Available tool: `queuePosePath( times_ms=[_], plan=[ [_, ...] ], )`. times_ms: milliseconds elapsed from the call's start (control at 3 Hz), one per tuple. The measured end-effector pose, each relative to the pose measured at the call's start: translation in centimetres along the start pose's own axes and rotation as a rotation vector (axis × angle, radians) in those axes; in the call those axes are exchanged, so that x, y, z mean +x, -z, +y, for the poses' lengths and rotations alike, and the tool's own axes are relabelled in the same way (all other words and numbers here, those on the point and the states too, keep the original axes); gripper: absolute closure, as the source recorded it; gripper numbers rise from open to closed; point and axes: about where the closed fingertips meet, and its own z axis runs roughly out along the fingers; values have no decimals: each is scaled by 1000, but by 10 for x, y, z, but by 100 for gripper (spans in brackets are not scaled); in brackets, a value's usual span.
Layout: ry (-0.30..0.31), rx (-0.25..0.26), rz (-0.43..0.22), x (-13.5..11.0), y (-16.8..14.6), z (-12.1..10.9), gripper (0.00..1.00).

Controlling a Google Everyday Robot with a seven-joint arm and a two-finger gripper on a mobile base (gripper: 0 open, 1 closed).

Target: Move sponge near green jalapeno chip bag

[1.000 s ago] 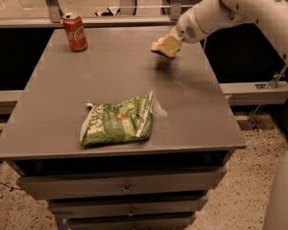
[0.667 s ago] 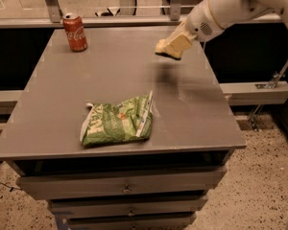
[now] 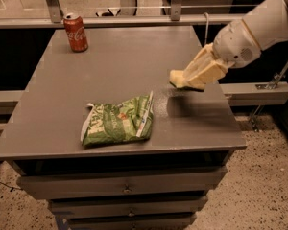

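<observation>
The green jalapeno chip bag (image 3: 118,120) lies flat and crumpled near the front middle of the grey table (image 3: 57,90). The pale yellow sponge (image 3: 179,79) is held in the air above the table's right side, to the right of and a little behind the bag. My gripper (image 3: 188,79) comes in from the upper right on a white arm and is shut on the sponge, its pale yellow fingers (image 3: 207,67) running along it. A shadow falls on the table just below the sponge.
A red soda can (image 3: 76,32) stands upright at the back left corner of the table. Metal rails and posts run behind the table. Drawers sit under the tabletop. The speckled floor lies to the right and in front.
My gripper has carried the sponge from the back right of the table forward, toward the chip bag. The bag and the can have not moved.
</observation>
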Motion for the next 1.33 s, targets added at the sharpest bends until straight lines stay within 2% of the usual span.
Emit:
queuePosePath(
  times_ms=[333,667,1333],
  plan=[
    [52,-74,-28,8,-1,41,100],
    [95,-137,-68,5,-10,70,84],
    [141,-191,-116,-6,-24,97,37]
  ],
)
